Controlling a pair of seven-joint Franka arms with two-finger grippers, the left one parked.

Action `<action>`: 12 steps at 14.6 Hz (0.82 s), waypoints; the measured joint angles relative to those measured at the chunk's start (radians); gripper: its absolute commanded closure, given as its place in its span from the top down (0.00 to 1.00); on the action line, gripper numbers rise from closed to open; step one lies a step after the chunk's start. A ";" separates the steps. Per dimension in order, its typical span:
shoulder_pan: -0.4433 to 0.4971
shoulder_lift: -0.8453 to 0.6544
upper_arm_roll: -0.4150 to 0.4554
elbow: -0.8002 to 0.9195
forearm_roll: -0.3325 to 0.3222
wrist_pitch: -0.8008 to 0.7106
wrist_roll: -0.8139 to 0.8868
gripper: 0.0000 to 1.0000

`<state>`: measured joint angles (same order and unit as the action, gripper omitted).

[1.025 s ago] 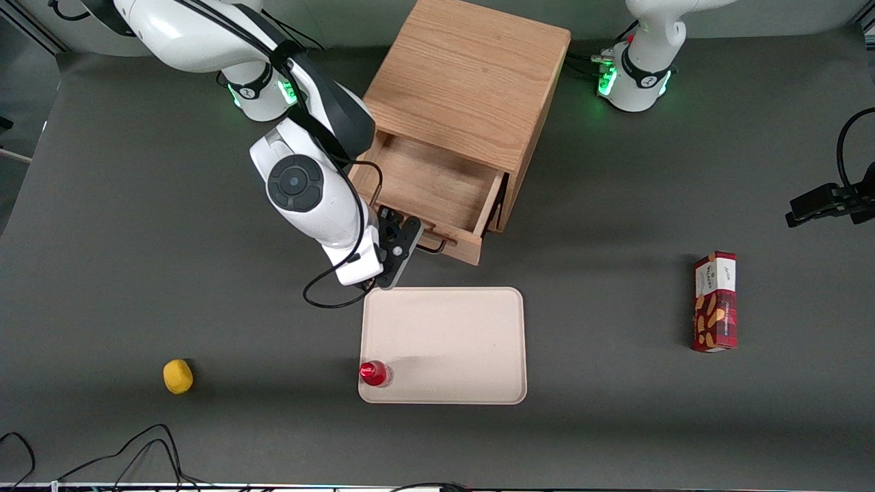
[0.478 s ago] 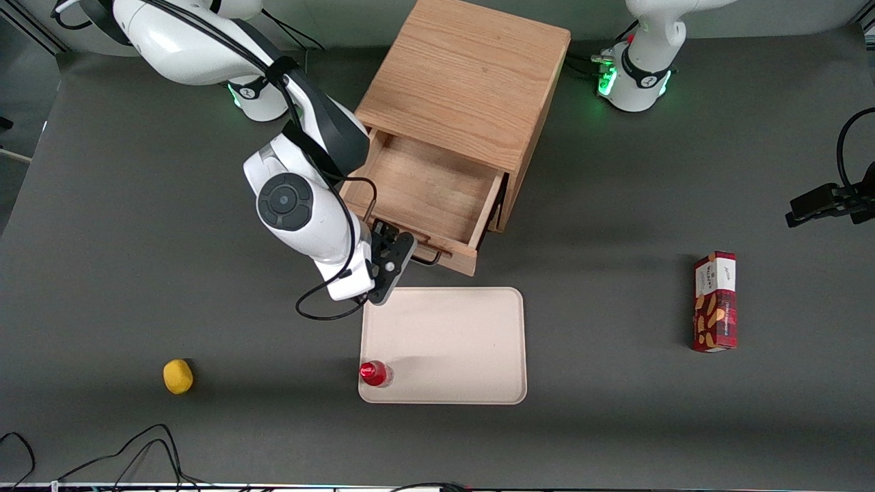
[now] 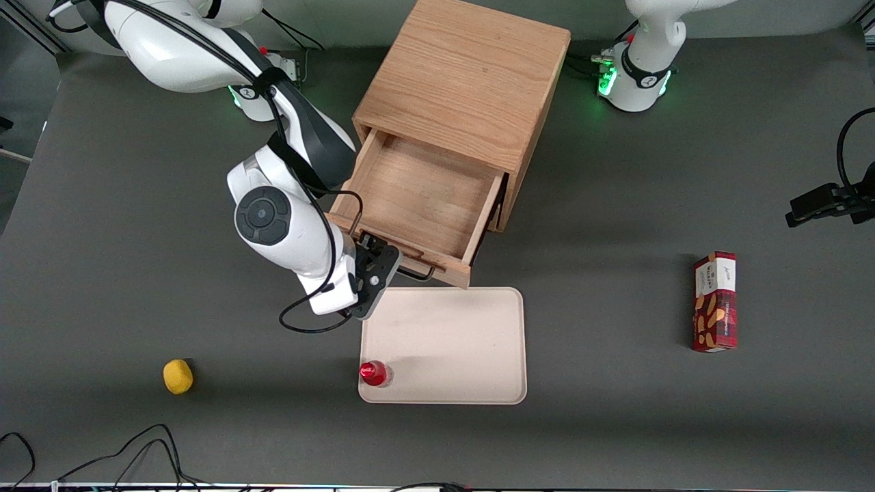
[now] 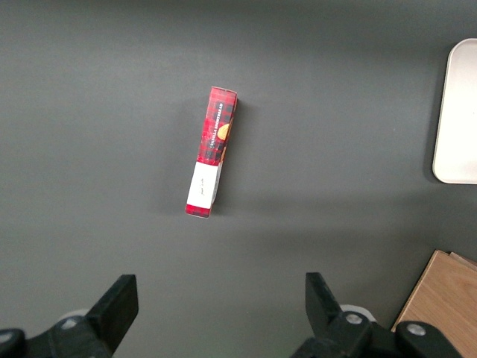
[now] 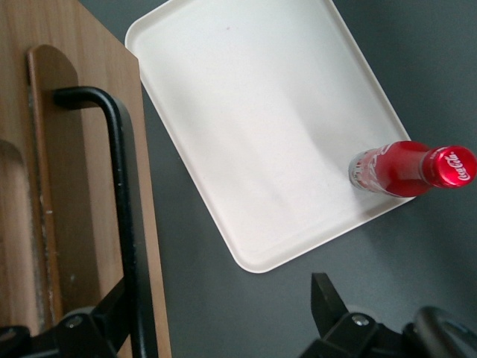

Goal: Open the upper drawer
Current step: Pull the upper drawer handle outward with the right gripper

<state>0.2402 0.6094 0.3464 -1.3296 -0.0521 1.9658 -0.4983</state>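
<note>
The upper drawer [image 3: 417, 191] of the light oak cabinet [image 3: 465, 75] is pulled well out, and its plain wood floor is bare. Its black wire bar handle [image 3: 413, 273] faces the tray. My right gripper [image 3: 376, 263] is at the handle's end nearer the working arm. In the right wrist view the gripper [image 5: 216, 313] is open. The handle bar [image 5: 123, 194] runs along the drawer front [image 5: 82, 186], close against one finger. The other finger [image 5: 328, 298] stands wide apart from it over the table. The lowermost drawer front is hidden under the open drawer.
A beige tray [image 3: 451, 328] lies just in front of the open drawer, with a red bottle [image 3: 374, 373] upright at one corner. A yellow object [image 3: 178, 376] lies toward the working arm's end. A red box [image 3: 715, 301] lies toward the parked arm's end.
The drawer has slid farther out of the cabinet toward the tray. My gripper has moved with the handle, nearer to the front camera.
</note>
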 measured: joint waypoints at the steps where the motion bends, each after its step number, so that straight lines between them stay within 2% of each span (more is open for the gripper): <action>1: -0.001 0.002 -0.001 0.003 0.000 0.000 0.000 1.00; 12: -0.020 0.021 -0.005 0.048 0.000 0.000 -0.001 1.00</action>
<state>0.2202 0.6303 0.3417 -1.2814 -0.0521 1.9660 -0.4991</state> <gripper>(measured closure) 0.000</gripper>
